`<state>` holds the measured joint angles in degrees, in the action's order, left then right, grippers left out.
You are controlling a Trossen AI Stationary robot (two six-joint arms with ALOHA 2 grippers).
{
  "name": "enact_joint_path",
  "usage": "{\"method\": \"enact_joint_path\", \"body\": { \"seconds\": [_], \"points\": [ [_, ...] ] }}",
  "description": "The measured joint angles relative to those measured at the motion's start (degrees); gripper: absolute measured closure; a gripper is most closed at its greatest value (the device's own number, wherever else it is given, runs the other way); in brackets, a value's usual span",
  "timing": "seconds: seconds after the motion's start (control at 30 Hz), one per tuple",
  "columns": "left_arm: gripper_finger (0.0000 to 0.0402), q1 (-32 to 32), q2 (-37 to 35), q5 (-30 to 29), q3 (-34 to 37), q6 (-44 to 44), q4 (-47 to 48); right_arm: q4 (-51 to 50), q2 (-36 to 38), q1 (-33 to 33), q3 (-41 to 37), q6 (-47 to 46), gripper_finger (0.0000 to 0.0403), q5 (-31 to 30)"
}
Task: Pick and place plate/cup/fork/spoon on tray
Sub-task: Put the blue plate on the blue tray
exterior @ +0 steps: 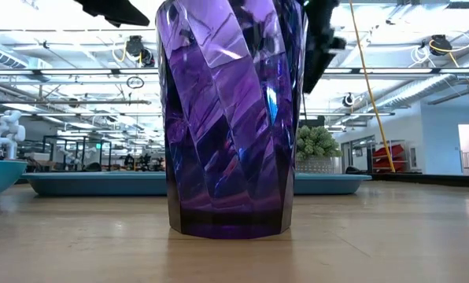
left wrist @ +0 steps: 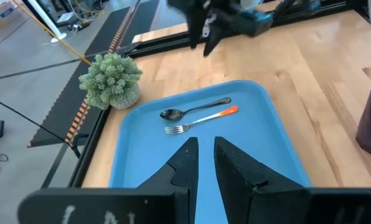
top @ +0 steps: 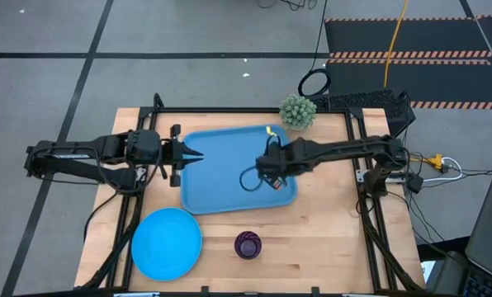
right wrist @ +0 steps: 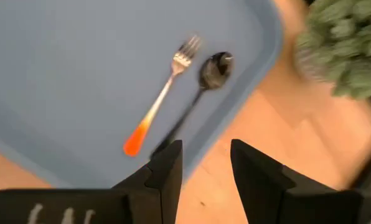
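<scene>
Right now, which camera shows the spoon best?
The left wrist view: the spoon lies whole and sharp on the tray, beside the fork. The right wrist view shows it blurred; the high view hides it under the right arm; the low view shows none.

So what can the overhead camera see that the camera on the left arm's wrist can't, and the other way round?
Only the overhead view shows the round plate on the wood beside the tray, the whole cup, and both arms at once, the right tool hanging over the tray.

Only the left wrist view shows the fork and spoon lying side by side inside the tray; from above the right arm hides them.

Both show the tray, the small green plant at its corner, and the left tool, open and empty.
</scene>
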<state>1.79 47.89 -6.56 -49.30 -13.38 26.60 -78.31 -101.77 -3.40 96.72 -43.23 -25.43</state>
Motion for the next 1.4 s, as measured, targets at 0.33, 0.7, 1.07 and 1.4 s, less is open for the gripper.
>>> {"method": "enact_joint_path", "body": {
  "seconds": [0.33, 0.7, 1.07, 1.4],
  "points": [
    [0.0346, -0.2, 9.1, 0.0, -0.1, 1.8, -3.9, 5.4, 15.8, -8.3, -19.5, -3.3, 0.0273, -14.1],
    [0.0346, -6.7, 18.6, 11.0, -11.9, 13.1, 23.2, 50.2, 41.9, -5.2, -49.0, 14.9, 0.0273, -21.0],
    [0.0346, -17.5, 32.0, 15.0, -22.3, 23.9, 59.3, 77.5, 54.2, 0.6, -63.2, 30.5, 0.0273, -17.8],
    [0.0346, -18.3, 33.8, 20.0, -9.3, 33.1, 50.6, 71.9, 55.4, 1.7, -63.2, 27.5, 0.0273, -10.2]
  ]
}}
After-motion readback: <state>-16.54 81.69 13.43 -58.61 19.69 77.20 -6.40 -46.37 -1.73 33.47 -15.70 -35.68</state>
